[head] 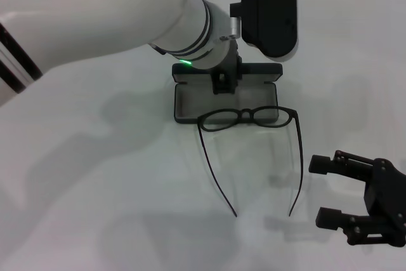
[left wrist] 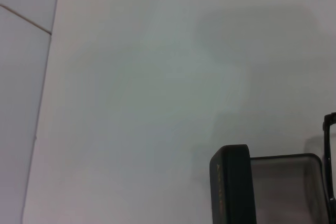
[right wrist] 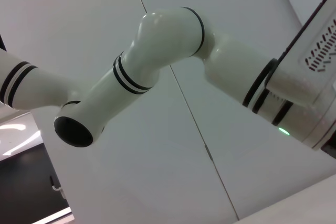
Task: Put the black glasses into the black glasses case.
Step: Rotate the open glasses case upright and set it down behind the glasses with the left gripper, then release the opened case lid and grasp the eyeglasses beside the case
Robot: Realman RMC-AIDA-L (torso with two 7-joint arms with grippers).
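The black glasses case (head: 190, 101) lies open in the middle of the table, pale grey lining up. The black glasses (head: 243, 114) rest with their front on the case's near rim; both temple arms stretch over the table towards me. My left gripper (head: 222, 82) hangs over the back of the case, at its lid. My right gripper (head: 324, 191) is open and empty, well above the table, to the right of and nearer to me than the glasses. The left wrist view shows the case's end (left wrist: 231, 192) and a bit of the glasses' frame (left wrist: 329, 129).
The white table (head: 114, 176) spreads all around. My left arm (head: 95, 17) crosses the back left of the scene above the table. The right wrist view shows only that arm (right wrist: 157, 51) and the walls.
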